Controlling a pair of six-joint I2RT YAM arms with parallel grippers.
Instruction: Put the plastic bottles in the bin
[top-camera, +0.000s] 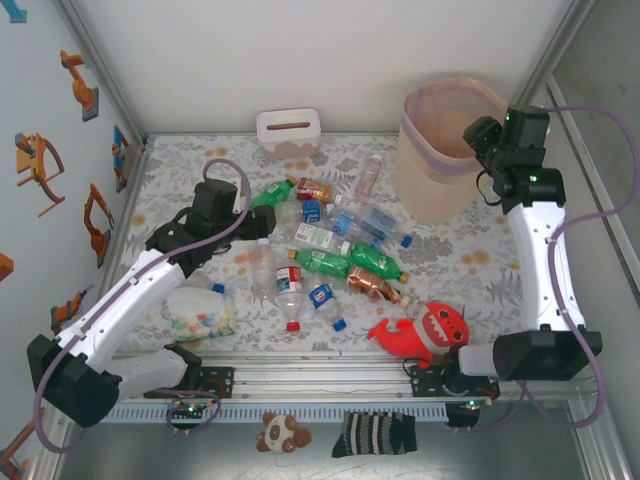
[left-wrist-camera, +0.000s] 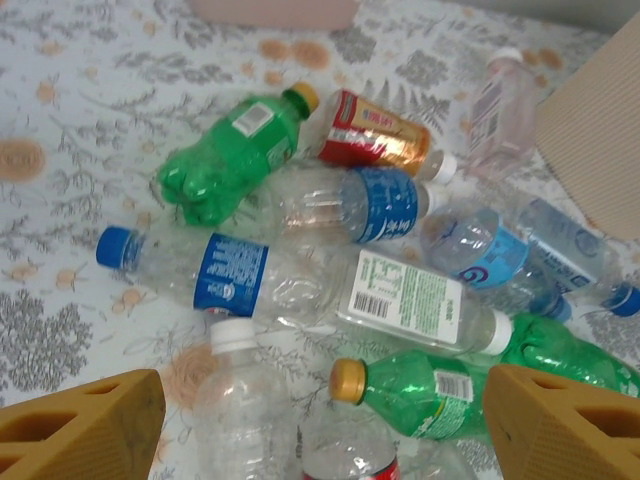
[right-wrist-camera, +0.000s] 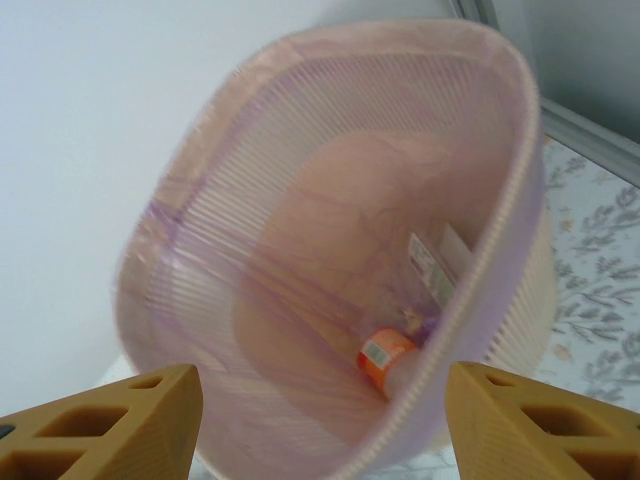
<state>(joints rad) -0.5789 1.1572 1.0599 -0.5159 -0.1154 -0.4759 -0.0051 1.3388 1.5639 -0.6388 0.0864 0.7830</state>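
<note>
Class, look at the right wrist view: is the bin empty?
No: a bottle with an orange label lies at the bottom of the bin.

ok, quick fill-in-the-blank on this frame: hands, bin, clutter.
1. The right hand hangs above the bin, whose liner is ___.
2. The bottle lying in the bin has an ___ label.
3. The left hand hovers over the plastic bottles with its jaws ___.
4. The plush shark near the right arm's base is ___.
Missing words: pink; orange; open; red.
</note>
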